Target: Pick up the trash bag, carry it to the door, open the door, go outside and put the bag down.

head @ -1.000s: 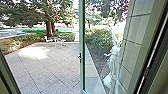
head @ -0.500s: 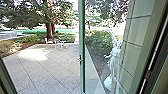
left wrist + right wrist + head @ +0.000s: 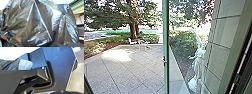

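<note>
Square-slabbed yard (image 3: 131,72); crinkled, glossy trash bag (image 3: 37,21); how the fingers stand, I can't tell.

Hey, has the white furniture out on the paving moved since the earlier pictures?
No. The white furniture still sits near the paving's far edge, close to the tree trunk; the camera has shifted slightly.

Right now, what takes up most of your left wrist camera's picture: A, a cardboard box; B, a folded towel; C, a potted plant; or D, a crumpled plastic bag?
D: the trash bag shows large there, its thin, shiny plastic gathered in creases and catching bright streaks of light.
</note>
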### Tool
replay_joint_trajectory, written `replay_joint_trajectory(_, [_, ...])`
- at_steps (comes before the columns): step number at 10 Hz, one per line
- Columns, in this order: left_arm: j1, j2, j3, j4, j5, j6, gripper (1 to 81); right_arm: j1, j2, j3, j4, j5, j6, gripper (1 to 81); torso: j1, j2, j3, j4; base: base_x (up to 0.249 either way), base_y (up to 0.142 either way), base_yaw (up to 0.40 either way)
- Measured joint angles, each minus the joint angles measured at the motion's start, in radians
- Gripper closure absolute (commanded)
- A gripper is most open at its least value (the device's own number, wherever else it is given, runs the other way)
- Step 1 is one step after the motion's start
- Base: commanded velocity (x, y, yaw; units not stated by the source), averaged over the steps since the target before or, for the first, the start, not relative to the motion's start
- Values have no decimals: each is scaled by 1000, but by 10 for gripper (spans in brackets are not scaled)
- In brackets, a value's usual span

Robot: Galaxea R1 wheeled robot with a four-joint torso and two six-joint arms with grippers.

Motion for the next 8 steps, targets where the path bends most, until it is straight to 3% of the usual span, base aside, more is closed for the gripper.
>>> replay_joint_trajectory(8, [2,4,1,0,1,0,811,-5,-1,0,1,-3,2,10,-2,-1,0,0,93,0,0])
